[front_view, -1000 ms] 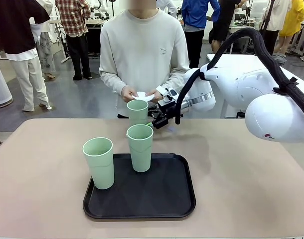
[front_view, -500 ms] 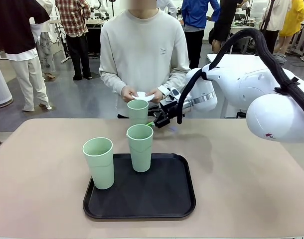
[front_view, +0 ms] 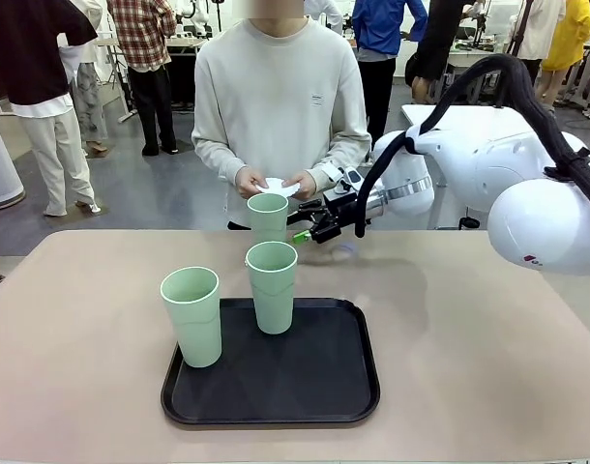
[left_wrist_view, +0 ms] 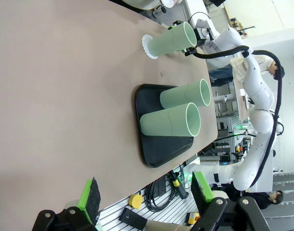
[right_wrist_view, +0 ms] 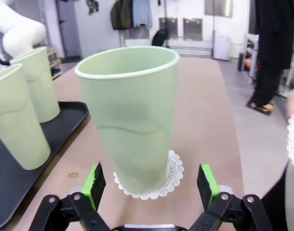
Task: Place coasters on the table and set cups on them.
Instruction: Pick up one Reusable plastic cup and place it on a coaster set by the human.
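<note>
A mint-green cup stands upright on a lacy white coaster on the beige table, at its far side near the person. My right gripper is open. Its green pads sit wide of the cup's base without touching it. From the front, that cup stands behind the tray, and the right gripper is just to its right. Two more cups stand on the black tray. The person holds white coasters in both hands. My left gripper is open and holds nothing, far from the cups.
The person stands at the far edge, hands just above the far cup. The tray lies in the middle of the table, near my side. Bare tabletop stretches left and right of it. The right arm reaches in from the right.
My right gripper has drawn back to the right, away from the far cup, which stays standing. The tray cups and the person's hands have not moved.
</note>
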You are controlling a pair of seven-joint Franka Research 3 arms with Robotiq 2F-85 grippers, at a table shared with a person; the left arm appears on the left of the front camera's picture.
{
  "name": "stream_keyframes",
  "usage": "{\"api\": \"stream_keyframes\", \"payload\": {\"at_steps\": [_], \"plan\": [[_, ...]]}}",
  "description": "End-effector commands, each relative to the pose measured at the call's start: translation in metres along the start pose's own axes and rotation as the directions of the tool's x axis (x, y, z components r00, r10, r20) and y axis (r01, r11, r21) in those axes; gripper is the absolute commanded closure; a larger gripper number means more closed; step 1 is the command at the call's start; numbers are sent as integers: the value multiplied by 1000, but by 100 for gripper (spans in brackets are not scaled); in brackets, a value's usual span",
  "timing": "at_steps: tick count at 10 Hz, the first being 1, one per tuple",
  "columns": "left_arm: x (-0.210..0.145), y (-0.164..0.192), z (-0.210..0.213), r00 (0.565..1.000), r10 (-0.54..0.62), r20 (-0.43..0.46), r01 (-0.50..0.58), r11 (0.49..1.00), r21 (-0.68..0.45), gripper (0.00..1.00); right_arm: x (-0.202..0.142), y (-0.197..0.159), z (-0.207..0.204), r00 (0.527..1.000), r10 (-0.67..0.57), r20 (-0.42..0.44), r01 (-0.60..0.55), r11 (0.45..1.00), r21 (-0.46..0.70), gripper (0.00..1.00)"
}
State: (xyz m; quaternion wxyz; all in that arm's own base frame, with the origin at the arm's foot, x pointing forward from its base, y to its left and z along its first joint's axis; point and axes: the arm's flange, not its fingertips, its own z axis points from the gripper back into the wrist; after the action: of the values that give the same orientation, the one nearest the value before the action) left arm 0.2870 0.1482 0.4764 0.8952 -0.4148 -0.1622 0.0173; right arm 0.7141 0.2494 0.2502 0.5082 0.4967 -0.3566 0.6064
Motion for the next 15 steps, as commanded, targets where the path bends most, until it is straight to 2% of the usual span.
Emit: {"api": "stream_keyframes", "payload": {"at_steps": [1, 2, 4, 7, 10, 13, 15], "plan": [[1, 0, -1, 1000, 1, 12, -1, 1000, -13, 0, 17, 48, 22, 996, -91, 0, 91, 987, -131, 0], [1, 0, -1, 1000, 1, 12, -1, 1000, -13, 0, 30, 73, 37, 982, -186, 37, 190, 967, -169, 0], [1, 0, -1, 1000, 1, 12, -1, 1000, -13, 0, 59, 122, 65, 955, -295, 25, 290, 912, -290, 0], [1, 0, -1, 1000, 1, 12, -1, 1000, -13, 0, 88, 173, 99, 853, -507, 124, 510, 758, -408, 0], [1, 0, -1, 1000, 1, 12, -1, 1000, -13, 0, 111, 202, 109, 726, -673, 144, 651, 603, -461, 0], [1, 0, -1, 1000, 1, 12, -1, 1000, -13, 0, 140, 232, 108, 609, -790, 62, 700, 499, -511, 0], [1, 0, -1, 1000, 1, 12, -1, 1000, -13, 0, 157, 251, 105, 474, -879, 51, 729, 360, -583, 0]]}}
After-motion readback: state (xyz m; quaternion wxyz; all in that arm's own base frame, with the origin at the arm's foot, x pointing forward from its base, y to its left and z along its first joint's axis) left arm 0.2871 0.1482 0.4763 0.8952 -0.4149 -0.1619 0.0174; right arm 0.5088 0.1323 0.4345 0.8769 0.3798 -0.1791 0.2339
